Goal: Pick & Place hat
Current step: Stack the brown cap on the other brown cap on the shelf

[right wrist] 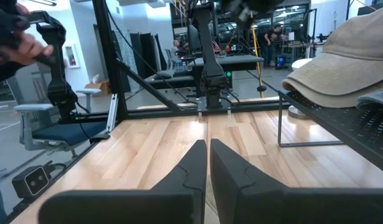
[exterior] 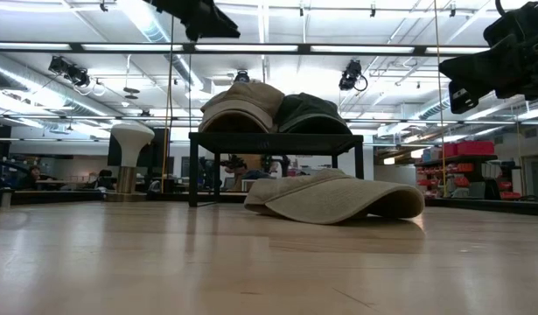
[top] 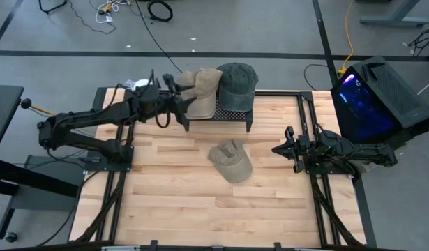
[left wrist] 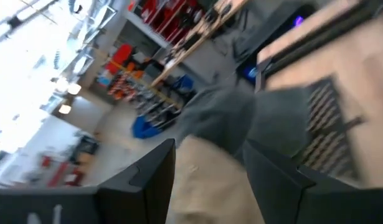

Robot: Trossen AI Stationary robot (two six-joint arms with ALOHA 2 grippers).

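Left gripper point(top: 174, 104) hanging open beside tan hat point(top: 204, 92) on rack point(top: 231, 115); low view is hiding it. Right gripper point(top: 285, 148) sitting closed.

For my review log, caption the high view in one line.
Left gripper open at the tan hat on the black rack, a dark hat beside it; third hat on the table.

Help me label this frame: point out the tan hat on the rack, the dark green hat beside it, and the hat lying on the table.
tan hat on the rack point(top: 204, 94), high view, on its crown.
dark green hat point(top: 237, 82), high view, on its crown.
hat on the table point(top: 231, 161), high view, on its crown.
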